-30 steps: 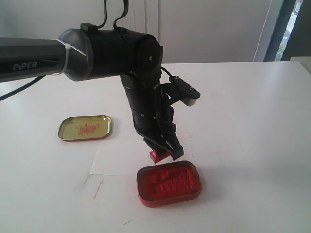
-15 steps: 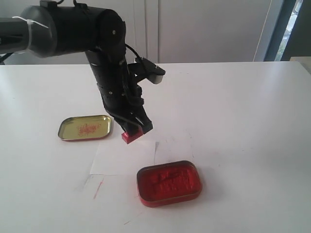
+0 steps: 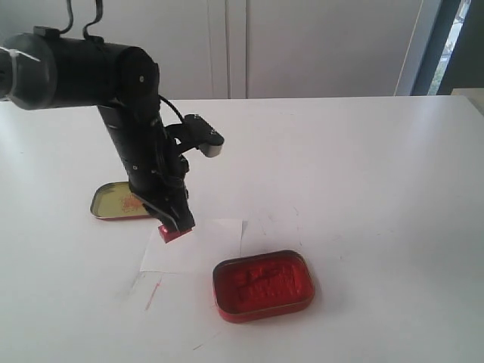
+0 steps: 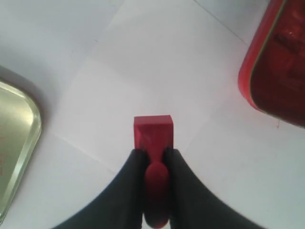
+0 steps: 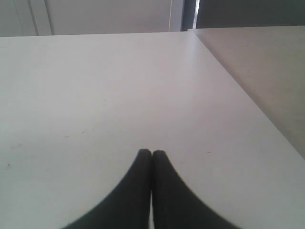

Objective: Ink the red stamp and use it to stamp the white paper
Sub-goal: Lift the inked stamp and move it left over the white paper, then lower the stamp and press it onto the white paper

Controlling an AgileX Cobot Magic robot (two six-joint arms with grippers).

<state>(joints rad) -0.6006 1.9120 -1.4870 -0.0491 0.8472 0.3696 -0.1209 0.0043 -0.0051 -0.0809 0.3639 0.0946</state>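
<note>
No writing, brand or number can be read in any view. The gold tin lid (image 3: 107, 206) carries a smudged red print inside, partly covered and too blurred to make out. The pad in the red ink tin (image 3: 262, 286) shows uneven raised shapes, not legible letters. The red stamp (image 4: 153, 132) shows only plain red.

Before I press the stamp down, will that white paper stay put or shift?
Probably light and floppy: the white paper looks very thin and lies flat. On the smooth table it may slide under a sideways push. It could also cling to the red stamp on lift-off.
</note>
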